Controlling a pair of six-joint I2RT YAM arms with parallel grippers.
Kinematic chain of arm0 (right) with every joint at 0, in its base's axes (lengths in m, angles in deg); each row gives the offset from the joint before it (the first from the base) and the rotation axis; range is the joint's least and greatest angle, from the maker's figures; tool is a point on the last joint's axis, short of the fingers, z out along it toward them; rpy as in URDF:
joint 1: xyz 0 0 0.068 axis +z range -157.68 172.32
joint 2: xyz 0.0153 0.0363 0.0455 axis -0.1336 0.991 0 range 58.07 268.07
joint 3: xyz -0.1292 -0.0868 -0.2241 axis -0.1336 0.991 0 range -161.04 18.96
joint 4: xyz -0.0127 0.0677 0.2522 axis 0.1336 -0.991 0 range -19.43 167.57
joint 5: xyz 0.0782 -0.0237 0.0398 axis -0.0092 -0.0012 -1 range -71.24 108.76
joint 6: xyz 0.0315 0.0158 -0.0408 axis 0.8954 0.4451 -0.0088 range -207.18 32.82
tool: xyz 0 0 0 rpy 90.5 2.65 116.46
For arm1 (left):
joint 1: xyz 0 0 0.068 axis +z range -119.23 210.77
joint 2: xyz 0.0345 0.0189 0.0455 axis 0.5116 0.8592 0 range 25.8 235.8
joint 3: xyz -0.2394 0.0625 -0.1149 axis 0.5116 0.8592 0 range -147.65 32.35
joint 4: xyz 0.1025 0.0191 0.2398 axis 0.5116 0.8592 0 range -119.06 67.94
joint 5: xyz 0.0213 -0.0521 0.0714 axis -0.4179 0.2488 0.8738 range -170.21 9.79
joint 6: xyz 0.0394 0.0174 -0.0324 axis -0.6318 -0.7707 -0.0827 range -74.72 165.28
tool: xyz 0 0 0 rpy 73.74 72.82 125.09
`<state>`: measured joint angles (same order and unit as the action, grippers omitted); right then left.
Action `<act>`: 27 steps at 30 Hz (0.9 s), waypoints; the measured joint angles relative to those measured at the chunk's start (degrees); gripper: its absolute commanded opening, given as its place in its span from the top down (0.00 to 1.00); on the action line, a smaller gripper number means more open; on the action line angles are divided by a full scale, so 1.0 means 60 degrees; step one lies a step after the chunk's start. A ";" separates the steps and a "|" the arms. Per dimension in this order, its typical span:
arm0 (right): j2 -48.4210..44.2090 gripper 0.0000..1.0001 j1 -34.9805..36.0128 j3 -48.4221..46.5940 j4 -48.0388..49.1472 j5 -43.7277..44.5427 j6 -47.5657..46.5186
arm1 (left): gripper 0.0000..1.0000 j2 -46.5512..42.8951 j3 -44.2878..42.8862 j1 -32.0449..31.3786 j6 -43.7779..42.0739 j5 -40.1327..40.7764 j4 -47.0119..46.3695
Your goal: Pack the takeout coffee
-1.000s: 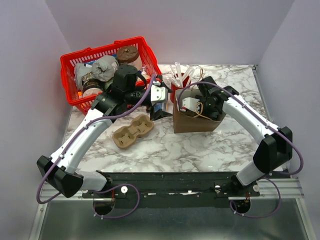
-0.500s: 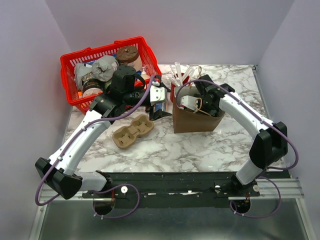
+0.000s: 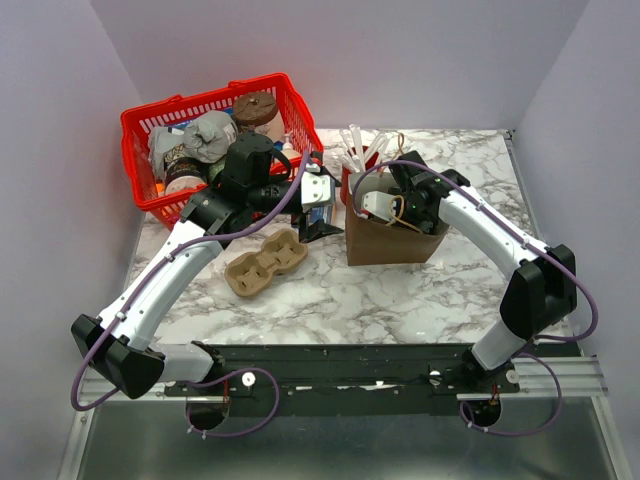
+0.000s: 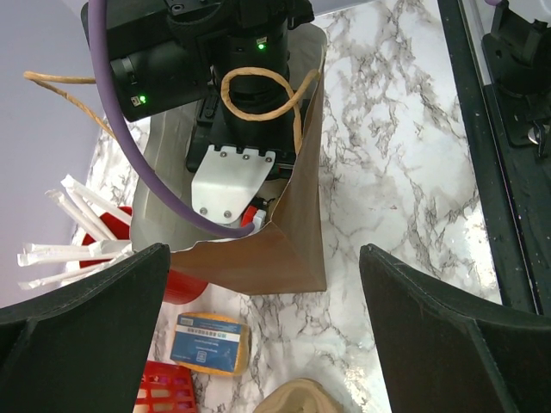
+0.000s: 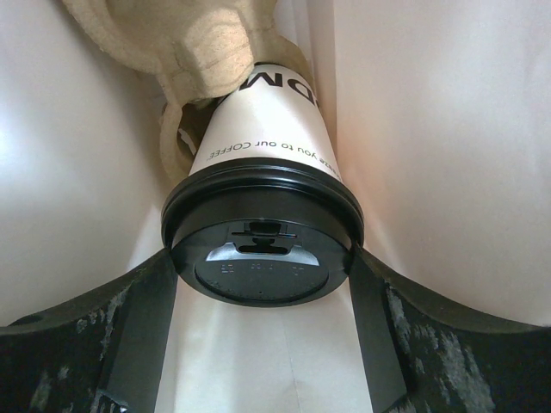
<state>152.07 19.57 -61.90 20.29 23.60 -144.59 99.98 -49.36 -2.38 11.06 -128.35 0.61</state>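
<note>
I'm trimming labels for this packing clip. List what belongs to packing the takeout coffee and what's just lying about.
In the job: cream-white paper cup with round black plastic lid; brown paper bag around it; right gripper clasping the lid.
Lying about: red plastic basket; red cup of wrapped white straws; moulded pulp two-cup carrier outside the bag; flat blue-and-yellow packet.

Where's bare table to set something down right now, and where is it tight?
Bare marble runs along the near edge, in front of the carrier and the bag. The back right corner behind the bag is bare too. Tight: the gap between basket and bag, filled by the open left fingers and the red cup.
</note>
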 measured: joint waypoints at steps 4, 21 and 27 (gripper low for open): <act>0.0000 0.96 0.0000 0.0007 0.0033 0.0004 0.0091 | 0.01 0.0000 0.0000 0.0000 0.0000 0.0004 0.0000; -0.0157 0.48 0.0000 0.0066 0.0084 -0.0004 0.0295 | 0.01 0.0000 0.0000 -0.0073 0.0178 0.0029 -0.0033; -0.0302 0.38 0.0000 0.0135 0.0102 -0.0051 0.0466 | 0.01 0.0000 0.0000 -0.0080 0.0189 0.0033 -0.0033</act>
<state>150.26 19.57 -61.09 20.90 23.29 -141.79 99.98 -49.36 -2.86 12.19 -128.15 0.42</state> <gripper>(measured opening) 0.810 0.987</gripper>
